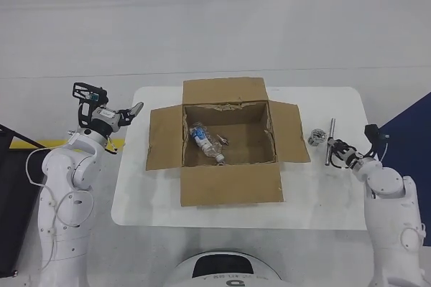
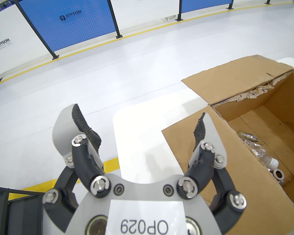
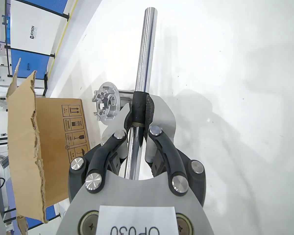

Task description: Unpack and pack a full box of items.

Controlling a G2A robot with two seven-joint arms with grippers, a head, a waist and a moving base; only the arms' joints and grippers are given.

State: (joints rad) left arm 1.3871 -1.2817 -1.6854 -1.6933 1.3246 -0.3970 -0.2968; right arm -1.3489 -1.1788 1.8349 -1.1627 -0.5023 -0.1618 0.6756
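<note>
Right tool clamps the steel rod near the box.

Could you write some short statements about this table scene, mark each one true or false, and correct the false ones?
1. The right gripper is shut on the metal rod. True.
2. The left gripper holds the plastic bottle. False: it is open and empty; the bottle lies inside the box.
3. The flaps of the box are folded shut. False: all four are spread open.
4. A round metal part lies on the table between the rod and the box. True.
</note>
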